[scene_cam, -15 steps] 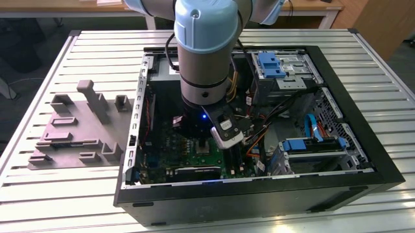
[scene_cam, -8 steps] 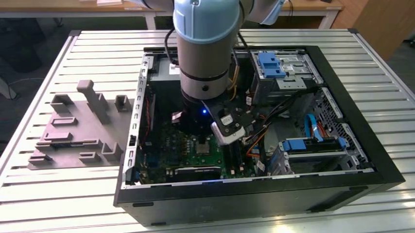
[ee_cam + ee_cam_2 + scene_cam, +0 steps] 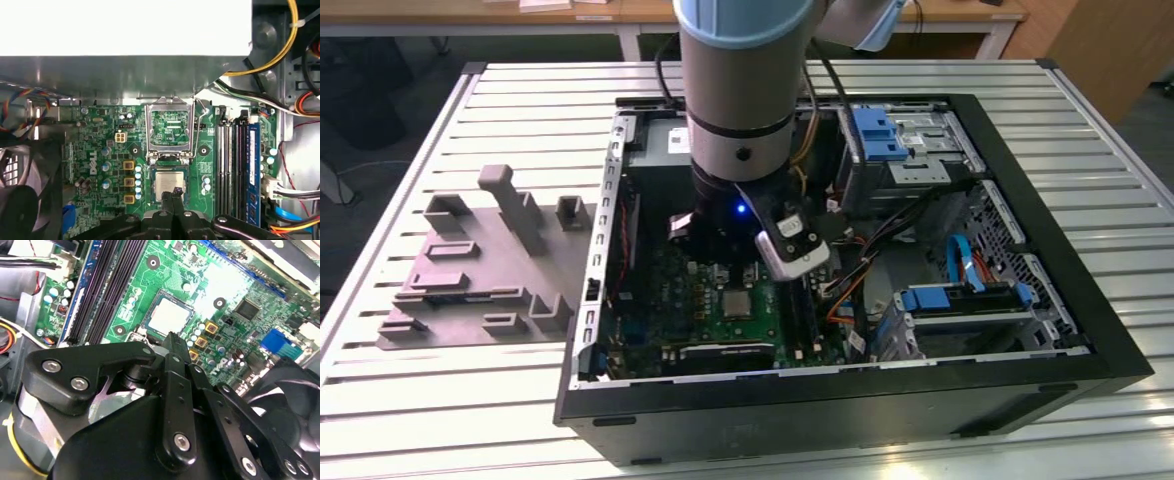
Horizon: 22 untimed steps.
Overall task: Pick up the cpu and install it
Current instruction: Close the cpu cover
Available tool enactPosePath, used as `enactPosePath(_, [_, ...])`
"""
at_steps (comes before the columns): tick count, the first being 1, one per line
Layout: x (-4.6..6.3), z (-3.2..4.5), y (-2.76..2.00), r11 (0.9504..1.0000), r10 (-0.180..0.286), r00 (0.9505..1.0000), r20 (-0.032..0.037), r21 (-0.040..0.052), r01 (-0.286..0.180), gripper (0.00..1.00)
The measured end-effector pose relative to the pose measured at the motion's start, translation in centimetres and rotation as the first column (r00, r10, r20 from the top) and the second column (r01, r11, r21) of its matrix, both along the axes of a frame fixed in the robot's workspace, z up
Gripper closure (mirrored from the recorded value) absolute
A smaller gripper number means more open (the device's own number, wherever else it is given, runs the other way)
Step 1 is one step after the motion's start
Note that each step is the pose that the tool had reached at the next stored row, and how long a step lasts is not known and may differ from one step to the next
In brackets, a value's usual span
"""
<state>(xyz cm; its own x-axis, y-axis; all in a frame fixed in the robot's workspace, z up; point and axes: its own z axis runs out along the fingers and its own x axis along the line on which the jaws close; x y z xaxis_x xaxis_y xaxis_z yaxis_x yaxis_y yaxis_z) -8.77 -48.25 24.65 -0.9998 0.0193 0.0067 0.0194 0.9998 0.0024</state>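
Hovering over the cpu (image 3: 169, 184) seated in its socket, hand (image 3: 176, 192) pressed together, empty

Small square cpu (image 3: 169, 184) with silvery-grey metal top: smooth, dull sheen. Green circuit board (image 3: 100, 150): glossy lacquered finish. Hinged socket frame (image 3: 171, 131) of bright bare metal: shiny. Black gripper (image 3: 172, 342): matt plastic-looking links, fastened with polished metal screws. Black computer case (image 3: 854, 415): painted metal, satin. Slatted table (image 3: 454, 420) of pale ribbed metal: slightly shiny.
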Motion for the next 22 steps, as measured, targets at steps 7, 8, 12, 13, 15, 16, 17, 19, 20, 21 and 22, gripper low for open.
enactPosePath(7, [0.00,0.00,0.29,0.9977,0.068,0.9977,0.0006,-0.0011,-0.068,0.89])
enactPosePath(8, [0.00,-0.01,0.29,0.9963,0.086,0.9963,0.0007,-0.0011,-0.086,0.89])
enactPosePath(12, [0.00,-0.07,0.29,0.9874,0.158,0.9874,0.0007,-0.0011,-0.158,0.89])
enactPosePath(13, [0.00,-0.09,0.30,0.9845,0.176,0.9845,0.0007,-0.0010,-0.176,0.89])
enactPosePath(15, [0.00,-0.09,0.29,0.9790,0.204,0.9790,0.0006,-0.0011,-0.204,0.89])
enactPosePath(16, [0.00,-0.10,0.29,0.9765,0.216,0.9765,0.0007,-0.0010,-0.216,0.89])
enactPosePath(17, [0.00,-0.10,0.30,0.9740,0.227,0.9740,0.0007,-0.0010,-0.227,0.89])
enactPosePath(19, [0.00,-0.11,0.29,0.9682,0.250,0.9682,0.0007,-0.0011,-0.250,0.89])
enactPosePath(20, [0.00,-0.11,0.29,0.9652,0.262,0.9652,0.0007,-0.0011,-0.262,0.89])
enactPosePath(21, [0.00,-0.11,0.29,0.9625,0.271,0.9625,0.0007,-0.0011,-0.271,0.89])
enactPosePath(22, [0.00,-0.11,0.29,0.9600,0.280,0.9600,0.0007,-0.0010,-0.280,0.89])
